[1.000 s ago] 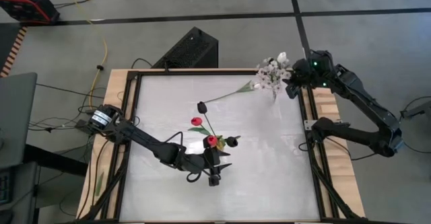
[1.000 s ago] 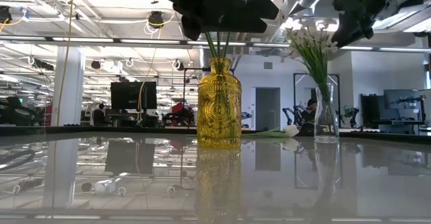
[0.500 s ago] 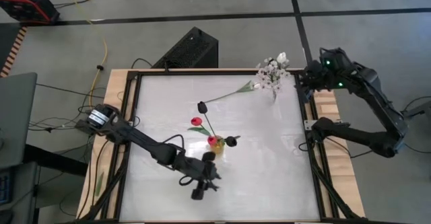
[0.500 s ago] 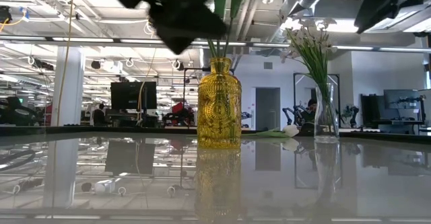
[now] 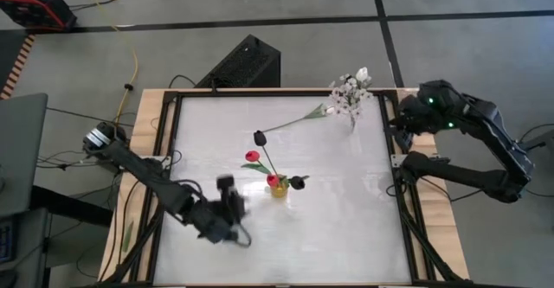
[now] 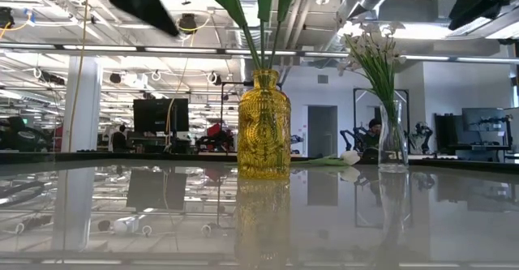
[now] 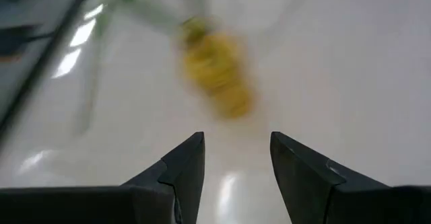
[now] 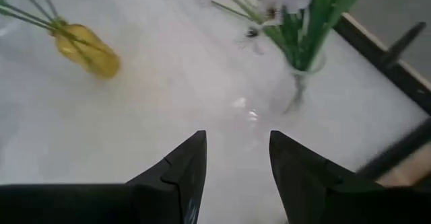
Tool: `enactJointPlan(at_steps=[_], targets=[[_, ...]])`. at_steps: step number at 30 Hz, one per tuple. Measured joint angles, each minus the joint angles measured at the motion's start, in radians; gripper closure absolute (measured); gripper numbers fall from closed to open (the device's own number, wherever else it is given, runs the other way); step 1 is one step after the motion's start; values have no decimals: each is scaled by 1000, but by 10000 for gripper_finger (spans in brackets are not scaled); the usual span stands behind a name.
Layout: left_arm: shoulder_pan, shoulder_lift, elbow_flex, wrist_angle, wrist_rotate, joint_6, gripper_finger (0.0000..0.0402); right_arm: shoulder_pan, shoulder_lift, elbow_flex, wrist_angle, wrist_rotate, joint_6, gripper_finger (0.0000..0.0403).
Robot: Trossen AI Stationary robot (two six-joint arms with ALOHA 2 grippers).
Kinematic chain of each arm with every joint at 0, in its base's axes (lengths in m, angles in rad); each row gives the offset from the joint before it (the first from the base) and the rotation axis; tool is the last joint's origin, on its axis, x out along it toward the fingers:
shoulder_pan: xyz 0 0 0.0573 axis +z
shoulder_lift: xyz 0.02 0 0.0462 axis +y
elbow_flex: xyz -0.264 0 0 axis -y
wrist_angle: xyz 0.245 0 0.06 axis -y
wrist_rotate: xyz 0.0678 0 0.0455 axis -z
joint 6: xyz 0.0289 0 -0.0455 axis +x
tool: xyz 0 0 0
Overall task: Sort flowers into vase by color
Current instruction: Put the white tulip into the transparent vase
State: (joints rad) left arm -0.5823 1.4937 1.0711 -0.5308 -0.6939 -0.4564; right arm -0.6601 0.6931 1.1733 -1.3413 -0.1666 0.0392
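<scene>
Left end effector (image 5: 227,208) hangs over the near-left part of the white desk (image 5: 338,210), well apart from the yellow vase (image 5: 278,188). Its two dark fingers (image 7: 182,167) stand apart with bare desk showing between them, nothing gripped. Through its wrist camera the yellow vase is a blur ahead of it.

That yellow vase sits upright near the middle of the desk, and it carries the coloured stems: a red tulip (image 5: 273,181) right at its mouth, another red tulip (image 5: 252,156) leaning out to the left, a dark tulip (image 5: 259,137) higher up toward the far side, and a second dark tulip (image 5: 298,182) just off to the right. From desk height, green stems fan upward out of its neck (image 6: 263,77).

Over at the far right corner stands the clear glass vase (image 6: 392,144), upright, holding the white blossoms (image 5: 351,91) on green stems. One white tulip (image 5: 327,110) lies flat on the desk, its long stem running back toward the middle, its head just beside the glass vase and outside it.

Right end effector (image 5: 400,119) sits at the right edge of the desk, near the glass vase but not touching it. Its fingers (image 8: 183,170) are spread apart and empty, with the glass vase and the yellow vase both ahead of it in its own camera.
</scene>
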Motion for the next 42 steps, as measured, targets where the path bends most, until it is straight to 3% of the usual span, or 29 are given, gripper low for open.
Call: enactJointPlan(at_steps=[5,12,19,24,29,34,36,42], targets=[[154,2,-76,-141,-36,-36,244,97,-77,-115,69,-28,76,216],[455,2,-197,-72,-63,113,244,207,-143,-270,121,-35,95,216],[744,3,-265,58,115,372,244,276,-144,-341,186,-37,83,217],[922,3,-269,112,189,551,244,308,-138,-345,249,-37,58,217],[1053,23,-269,295,300,628,244,336,-138,-345,290,-36,41,217],[1133,163,-265,605,482,628,244,367,-138,-345,309,-34,32,217],[1145,246,-223,657,532,627,244,380,-137,-345,309,-34,32,217],[1146,471,22,552,606,593,244,414,-137,-345,305,-18,43,217]])
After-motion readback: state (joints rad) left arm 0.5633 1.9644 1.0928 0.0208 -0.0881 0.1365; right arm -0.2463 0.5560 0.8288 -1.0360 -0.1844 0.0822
